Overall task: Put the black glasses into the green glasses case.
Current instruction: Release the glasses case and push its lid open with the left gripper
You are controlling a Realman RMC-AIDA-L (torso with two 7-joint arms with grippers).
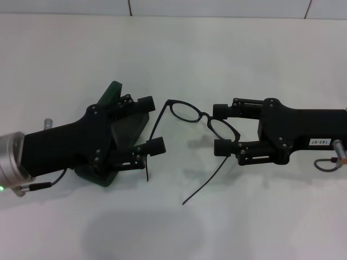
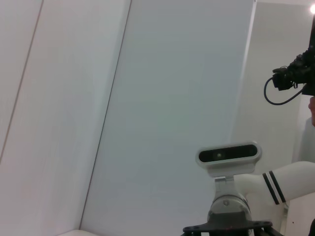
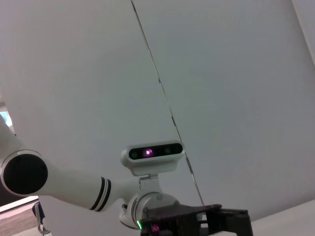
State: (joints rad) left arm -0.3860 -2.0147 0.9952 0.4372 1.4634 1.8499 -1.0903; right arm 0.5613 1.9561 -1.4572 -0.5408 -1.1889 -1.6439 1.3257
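hovering at nine o'clock of the scene, your left gripper (image 1: 147, 124) has its fingers spread apart over the dark green rounded hard glasses case (image 1: 116, 93), which it mostly hides; you can't tell whether the lid is open. your right gripper (image 1: 223, 129), at three o'clock, is parted high above one lens of the thin black-framed oval glasses (image 1: 198, 119), not touching them. they sit mid-worktop (image 1: 179, 49), front running ten to four, temples unfolded towards six to seven o'clock.

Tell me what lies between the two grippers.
In the head view, the black glasses lie unfolded between the left gripper and the right gripper, one lens sitting well below the right gripper's fingers.
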